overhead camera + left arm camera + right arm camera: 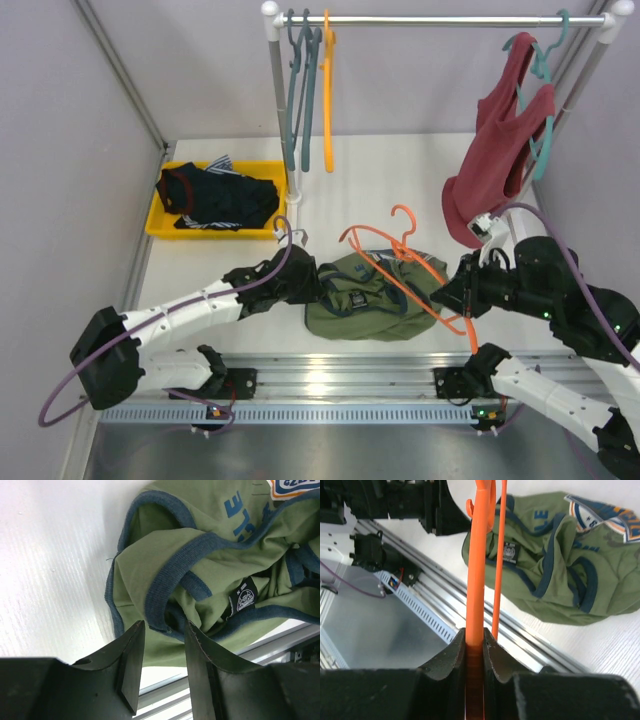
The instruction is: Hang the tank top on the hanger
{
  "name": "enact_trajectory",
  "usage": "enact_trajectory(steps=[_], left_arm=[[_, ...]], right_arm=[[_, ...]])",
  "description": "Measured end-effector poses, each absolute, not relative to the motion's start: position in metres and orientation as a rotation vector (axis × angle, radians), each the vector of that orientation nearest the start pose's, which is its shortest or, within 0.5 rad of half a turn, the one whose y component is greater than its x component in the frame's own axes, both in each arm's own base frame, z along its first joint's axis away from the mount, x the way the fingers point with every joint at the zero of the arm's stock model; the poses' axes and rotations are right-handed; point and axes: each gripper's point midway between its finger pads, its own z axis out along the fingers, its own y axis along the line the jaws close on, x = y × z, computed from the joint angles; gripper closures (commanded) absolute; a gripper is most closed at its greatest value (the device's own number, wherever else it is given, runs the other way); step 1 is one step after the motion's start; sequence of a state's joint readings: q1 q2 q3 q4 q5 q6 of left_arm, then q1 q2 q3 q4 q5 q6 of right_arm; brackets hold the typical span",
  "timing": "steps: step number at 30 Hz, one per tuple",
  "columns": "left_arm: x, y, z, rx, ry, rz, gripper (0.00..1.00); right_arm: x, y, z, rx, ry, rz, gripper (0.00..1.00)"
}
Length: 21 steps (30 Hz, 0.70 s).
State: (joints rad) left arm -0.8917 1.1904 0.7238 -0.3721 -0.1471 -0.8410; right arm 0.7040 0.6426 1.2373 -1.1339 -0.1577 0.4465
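Observation:
The olive-green tank top point(365, 300) lies crumpled on the table near the front edge, navy trim showing. The reddish-orange hanger point(404, 244) is held up, tilted, above its right side, hook pointing away. My left gripper point(316, 284) is at the top's left edge. In the left wrist view it point(162, 629) is open, with its tips at a navy-trimmed fold of the tank top point(210, 555) and nothing between them. My right gripper point(463, 305) is shut on the hanger's lower end. The right wrist view shows this gripper point(475, 634) clamped on the hanger point(479, 555), beside the tank top point(560, 580).
A yellow bin point(160, 228) with a dark striped garment sits at back left. A rack post point(283, 130) holds a rail with teal-grey hangers point(300, 80) and a yellow-orange hanger point(327, 100). A dark red tank top point(500, 150) hangs at right. An aluminium rail point(340, 365) lines the near edge.

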Motion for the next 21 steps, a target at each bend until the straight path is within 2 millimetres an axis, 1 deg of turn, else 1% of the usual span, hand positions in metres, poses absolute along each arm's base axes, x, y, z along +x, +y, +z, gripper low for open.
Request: enact_trajectory(steps=[3,6,11,14,15,18,21], left_arm=[[0.196,-0.246,0.094,-0.014,2.491,-0.584,0.6],[0.198,-0.245,0.091,-0.019,2.49,-0.56,0.63],[0.201,-0.243,0.091,-0.023,2.484,-0.541,0.68],[0.202,-0.244,0.09,-0.019,2.485,-0.535,0.73],[0.202,-0.244,0.089,-0.018,2.488,-0.532,0.76],[0.202,-0.245,0.087,-0.012,2.495,-0.523,0.79],[0.203,-0.245,0.085,-0.002,2.499,-0.516,0.84]], right_arm=[[0.091,0.147,0.289,-0.416,2.243,0.856,1.0],[0.085,0.15,0.282,-0.441,2.285,0.879,1.0],[0.079,0.154,0.28,-0.478,2.306,0.913,1.0],[0.077,0.156,0.277,-0.5,2.322,0.926,1.0],[0.076,0.156,0.276,-0.505,2.327,0.927,1.0],[0.074,0.157,0.272,-0.521,2.352,0.924,1.0],[0.072,0.156,0.268,-0.535,2.372,0.917,1.0]])
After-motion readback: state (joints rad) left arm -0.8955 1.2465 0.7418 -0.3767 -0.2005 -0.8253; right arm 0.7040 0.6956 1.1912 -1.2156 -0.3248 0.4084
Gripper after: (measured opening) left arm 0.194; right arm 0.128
